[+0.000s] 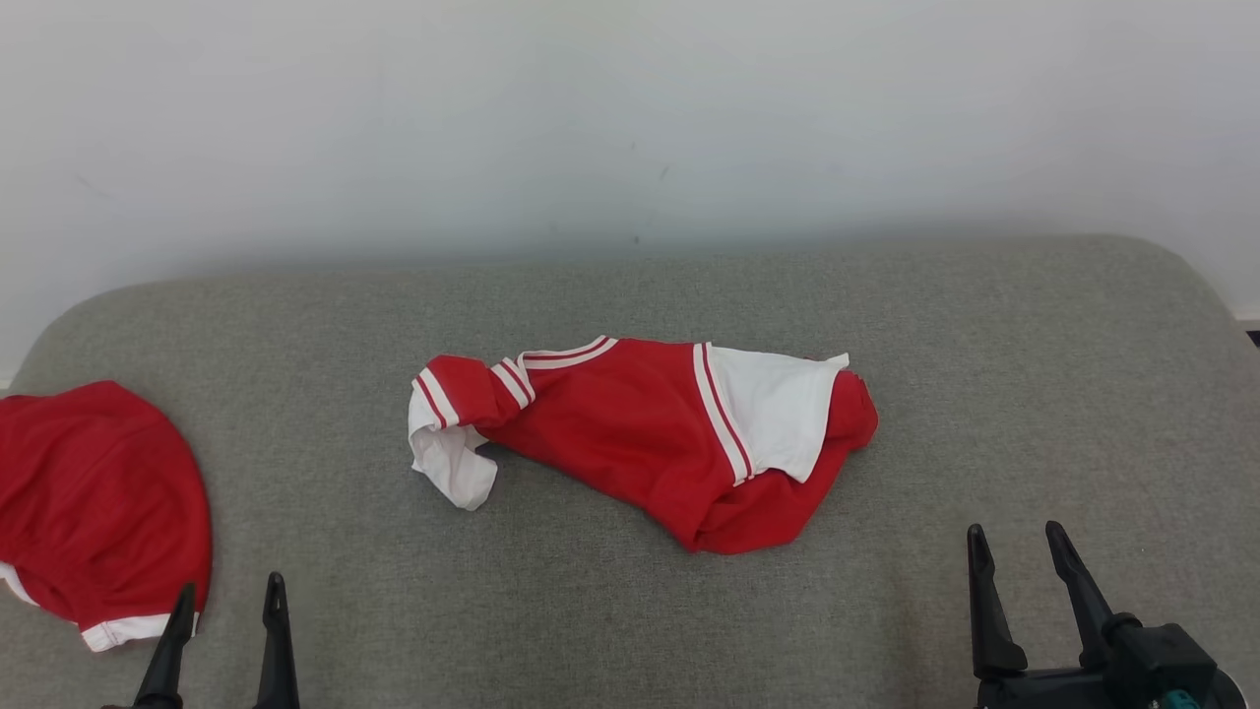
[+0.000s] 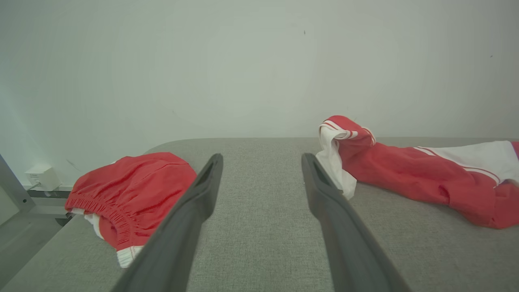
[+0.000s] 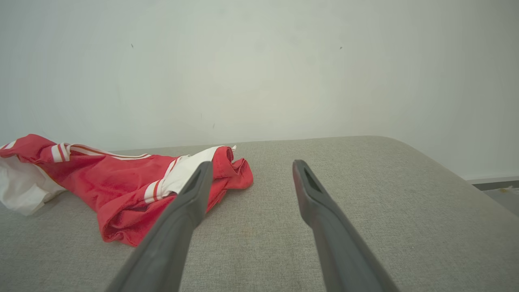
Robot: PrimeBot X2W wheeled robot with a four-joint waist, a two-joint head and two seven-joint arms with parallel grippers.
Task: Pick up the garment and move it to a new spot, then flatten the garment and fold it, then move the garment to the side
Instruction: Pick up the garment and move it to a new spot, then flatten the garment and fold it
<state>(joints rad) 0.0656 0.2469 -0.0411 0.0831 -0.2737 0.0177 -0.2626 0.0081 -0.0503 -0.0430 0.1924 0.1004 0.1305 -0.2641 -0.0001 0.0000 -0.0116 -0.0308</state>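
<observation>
- Head view: The garment (image 1: 640, 433), red with white stripes, lies in a bunched heap on the grey cushion (image 1: 630, 630). It is up ahead, between the two pincers and well apart from both. The left pincer (image 1: 230, 591) and the right pincer (image 1: 1015, 532) are both spread wide and hold nothing. I think they sit low and back so the way to the heap is free. The red shorts (image 1: 98, 492) lie just beside the left pincer, on its outer side.
- Left wrist view: The left pincer's fingers stand apart over the cushion. The garment's white end is just past the tip of its right finger, and the rest runs off to the right. The red shorts are to the left of its left finger. This pincer looks well placed to take the white end.
- Right wrist view: The right pincer is spread too. The garment is ahead and to its left, and its left finger hides a bit of it. The crumpled red end is nearest, so this pincer could take that end. The garment has not been lifted yet.
</observation>
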